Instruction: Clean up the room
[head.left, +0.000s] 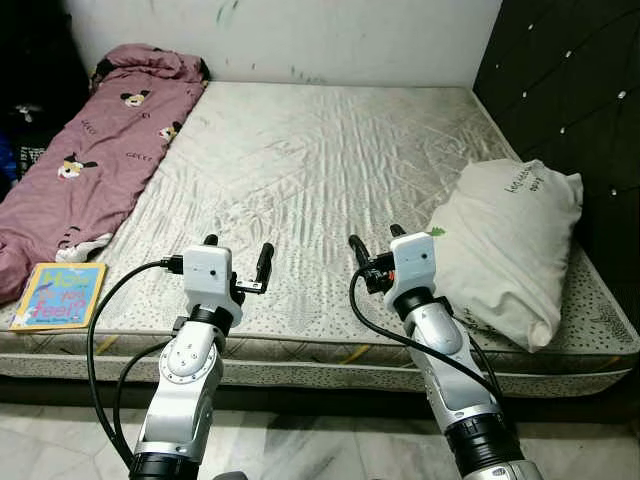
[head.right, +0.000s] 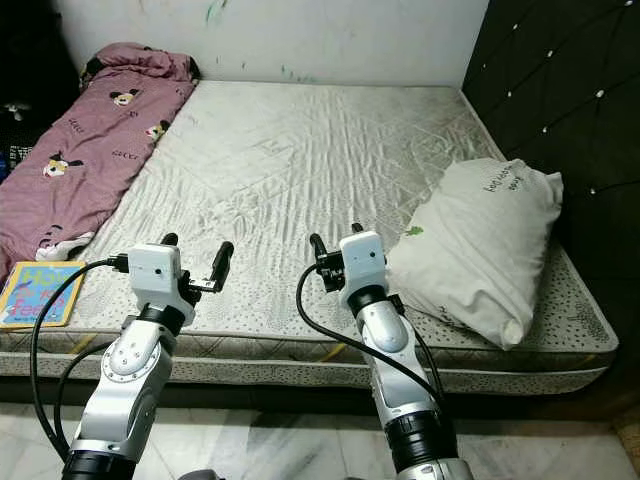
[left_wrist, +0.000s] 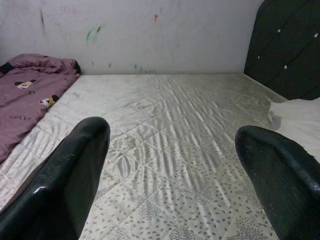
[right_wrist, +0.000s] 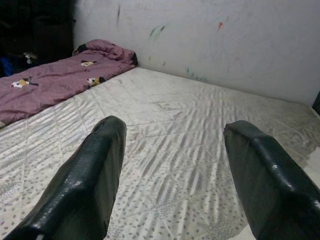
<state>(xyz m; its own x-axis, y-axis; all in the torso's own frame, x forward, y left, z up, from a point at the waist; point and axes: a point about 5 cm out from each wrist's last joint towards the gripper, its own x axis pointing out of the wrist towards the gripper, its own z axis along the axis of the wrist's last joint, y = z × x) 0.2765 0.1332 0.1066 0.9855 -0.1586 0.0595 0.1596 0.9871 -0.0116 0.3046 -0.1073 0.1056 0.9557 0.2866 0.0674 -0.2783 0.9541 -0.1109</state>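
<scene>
We hold both arms up over the bed edge. Our left gripper (head.left: 238, 253) & right gripper (head.left: 376, 240) are spread wide, nothing in them. The pillow (head.left: 505, 245) lies by our right, near the headboard (head.left: 570, 90). It's prob soft & light, so we'd pinch a corner. The book (head.left: 60, 295) sits on the mattress (head.left: 320, 160) corner, thin & stiff.

The bare quilted mattress (head.left: 320, 160) carries a purple cartoon-print blanket (head.left: 95, 140) along its nine-o'clock edge, a colourful picture book (head.left: 59, 296) at seven o'clock, and a white pillow (head.left: 505, 245) at four o'clock.
</scene>
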